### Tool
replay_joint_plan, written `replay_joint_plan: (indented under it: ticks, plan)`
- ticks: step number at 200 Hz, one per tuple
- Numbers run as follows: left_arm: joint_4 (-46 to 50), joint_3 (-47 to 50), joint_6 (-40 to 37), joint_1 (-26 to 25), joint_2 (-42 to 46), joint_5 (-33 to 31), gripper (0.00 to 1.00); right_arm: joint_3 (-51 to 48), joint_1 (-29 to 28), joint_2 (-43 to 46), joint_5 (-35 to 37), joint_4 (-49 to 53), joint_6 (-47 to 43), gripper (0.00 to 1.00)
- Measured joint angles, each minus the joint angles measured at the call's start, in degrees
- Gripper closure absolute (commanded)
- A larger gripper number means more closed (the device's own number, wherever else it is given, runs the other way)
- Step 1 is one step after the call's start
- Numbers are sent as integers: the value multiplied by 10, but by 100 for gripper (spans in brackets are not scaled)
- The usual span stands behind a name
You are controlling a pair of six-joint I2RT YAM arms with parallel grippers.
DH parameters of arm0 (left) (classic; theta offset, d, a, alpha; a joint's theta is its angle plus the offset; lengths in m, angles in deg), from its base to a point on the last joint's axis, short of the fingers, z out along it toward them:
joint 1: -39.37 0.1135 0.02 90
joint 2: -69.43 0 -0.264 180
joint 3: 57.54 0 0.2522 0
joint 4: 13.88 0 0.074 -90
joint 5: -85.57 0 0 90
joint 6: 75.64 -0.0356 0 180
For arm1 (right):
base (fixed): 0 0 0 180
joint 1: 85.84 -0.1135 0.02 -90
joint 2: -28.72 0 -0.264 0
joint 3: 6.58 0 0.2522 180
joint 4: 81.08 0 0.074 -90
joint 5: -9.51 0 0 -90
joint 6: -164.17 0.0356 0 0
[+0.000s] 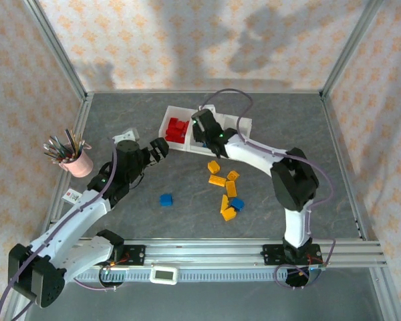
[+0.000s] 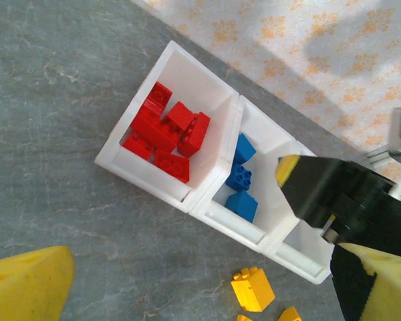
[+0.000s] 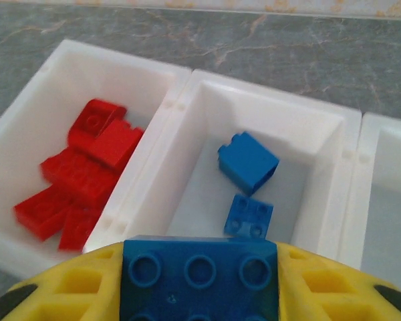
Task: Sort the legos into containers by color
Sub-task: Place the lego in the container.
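- Pink cup (image 1: 79, 162) of pens stands far left on the grey table (image 1: 120, 221).
- left gripper (image 1: 159, 148) hangs over bare table right of the cup, fingers spread wide, nothing between them.
- Lone blue lego (image 1: 166, 199) lies on the table nearer the arm bases than that gripper, well apart from the other loose ones.
- containers (image 1: 243, 123): three white bins joined in one row, back centre, set at a slant.
- Left bin (image 2: 120, 157) holds a pile of red legos (image 2: 164, 130).
- Middle bin (image 3: 334, 134) holds blue legos (image 3: 248, 162) lying on its floor.
- right gripper (image 1: 202, 130) hangs above the middle bin, yellow fingers (image 3: 321, 281) clamped on a blue brick (image 3: 199, 277), studs facing the wrist camera.
- yellow-orange legos (image 1: 224, 190) lie scattered on the table on the near side of the bins, beside the right arm; another blue piece (image 1: 236, 203) lies among them.
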Motion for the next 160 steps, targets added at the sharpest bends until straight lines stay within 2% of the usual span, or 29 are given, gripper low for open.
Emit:
replay_joint_plan:
  ticks: [20, 46, 58, 89, 117, 160]
  plan:
    - [-14, -12, -4, 3, -24, 5, 1, 45, 17, -50, -2, 4, -2, 55]
    - [-26, -22, -11, 7, -47, 9, 1, 88, 28, -99, -3, 16, -8, 43]
    - [-27, -24, -13, 7, -55, 9, 1, 100, 30, -110, -3, 23, -8, 37]
    - [-28, -27, -16, 8, -61, 13, 1, 112, 30, -110, -5, 28, -15, 32]
    - [-28, -29, -16, 14, -61, 18, 1, 89, 30, -88, -17, 26, -15, 30]
    - [-26, -29, -16, 14, -34, 24, 1, -18, 11, 26, -35, 19, -14, 27]
